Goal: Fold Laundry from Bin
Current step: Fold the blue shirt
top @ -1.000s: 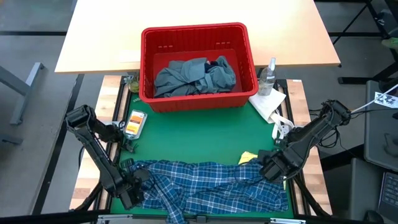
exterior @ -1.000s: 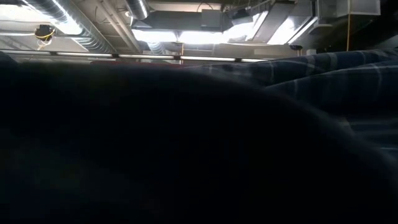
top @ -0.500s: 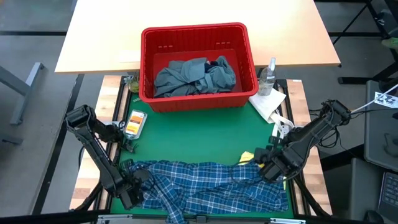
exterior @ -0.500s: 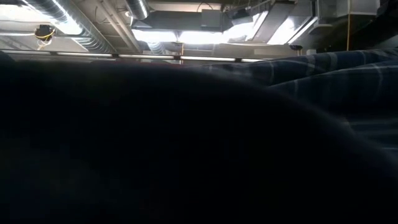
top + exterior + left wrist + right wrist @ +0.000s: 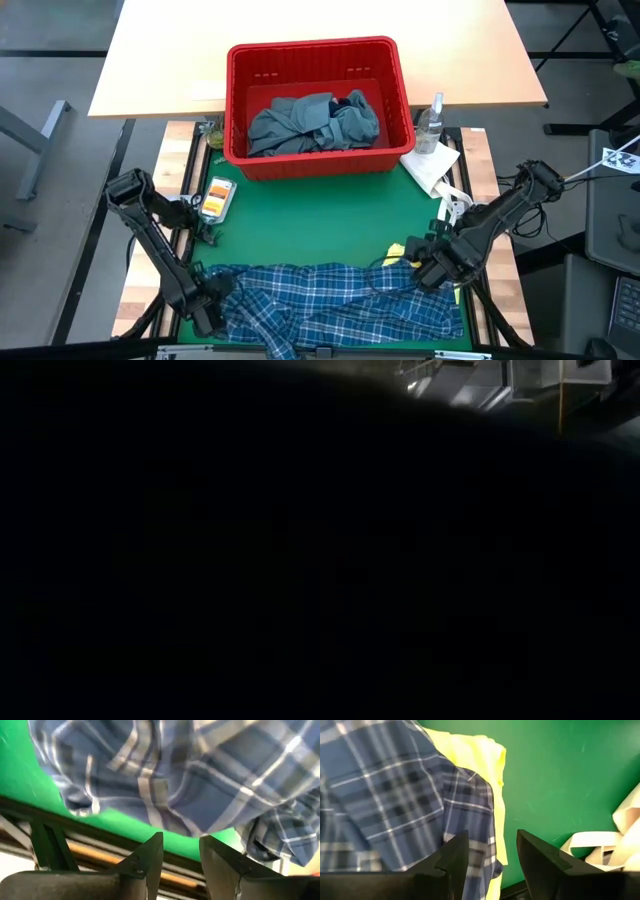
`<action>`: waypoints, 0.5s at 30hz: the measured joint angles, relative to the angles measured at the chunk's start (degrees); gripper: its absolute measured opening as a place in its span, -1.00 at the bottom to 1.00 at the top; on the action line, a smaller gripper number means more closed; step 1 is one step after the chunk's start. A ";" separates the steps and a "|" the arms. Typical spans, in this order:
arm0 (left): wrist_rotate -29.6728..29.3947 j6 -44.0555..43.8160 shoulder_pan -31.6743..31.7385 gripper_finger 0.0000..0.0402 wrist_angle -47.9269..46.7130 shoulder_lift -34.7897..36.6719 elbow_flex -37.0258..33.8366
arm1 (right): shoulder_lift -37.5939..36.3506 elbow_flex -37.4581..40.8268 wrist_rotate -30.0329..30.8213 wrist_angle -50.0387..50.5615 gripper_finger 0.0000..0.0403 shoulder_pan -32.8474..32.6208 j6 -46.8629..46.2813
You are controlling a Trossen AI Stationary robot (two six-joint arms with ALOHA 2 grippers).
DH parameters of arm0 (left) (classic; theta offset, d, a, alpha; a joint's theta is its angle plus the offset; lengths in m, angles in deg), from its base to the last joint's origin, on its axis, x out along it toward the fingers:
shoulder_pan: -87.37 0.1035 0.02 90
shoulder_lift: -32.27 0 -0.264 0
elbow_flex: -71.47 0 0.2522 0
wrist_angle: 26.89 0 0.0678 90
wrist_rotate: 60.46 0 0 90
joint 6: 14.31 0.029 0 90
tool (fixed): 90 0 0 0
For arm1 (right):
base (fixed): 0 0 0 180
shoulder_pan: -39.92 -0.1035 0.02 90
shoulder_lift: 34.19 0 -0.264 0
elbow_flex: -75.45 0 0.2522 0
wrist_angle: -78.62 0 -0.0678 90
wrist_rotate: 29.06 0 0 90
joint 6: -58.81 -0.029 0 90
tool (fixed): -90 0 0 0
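1. The bench [image 5: 330,225], with its green mat, carries everything; take the red bin [image 5: 318,62] as the landmark, standing at the far edge of the mat.
2. The bin still holds a large grey-blue garment [image 5: 300,122] and a dark navy one [image 5: 357,101], so most of the laundry waits.
3. The plaid shirt [image 5: 330,300] lies spread and rumpled along the mat's near edge, well apart from the bin, across the whole width.
4. The small yellow garment [image 5: 470,755] peeks from under the shirt's right end, on the bin's near-right side.
5. The left claw [image 5: 181,851] is at the shirt's left corner; its fingers stand apart with nothing between them, cloth just beyond.
6. The right claw [image 5: 491,849] is over the shirt's right end, fingers apart, gripping nothing.
7. To smooth the shirt well, each claw should probably pinch a single layer at an outer corner and pull outward evenly, avoiding the yellow piece beneath.
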 joint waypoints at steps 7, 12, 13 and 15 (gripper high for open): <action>-6.88 0.32 -1.05 -0.41 0.11 0.00 0.00 | 0.01 4.53 -3.48 -4.10 -0.17 2.88 0.10; -8.46 -0.06 -1.05 -0.40 0.31 0.11 0.00 | 0.00 5.81 -6.71 -4.21 -0.17 4.45 0.11; -9.79 -0.10 -1.02 -0.40 0.47 0.11 0.00 | 0.00 5.83 -6.98 -4.50 -0.17 4.48 0.12; -13.06 -0.12 -0.98 -0.40 1.13 0.11 0.00 | 0.00 5.87 -7.14 -5.29 -0.19 4.46 0.24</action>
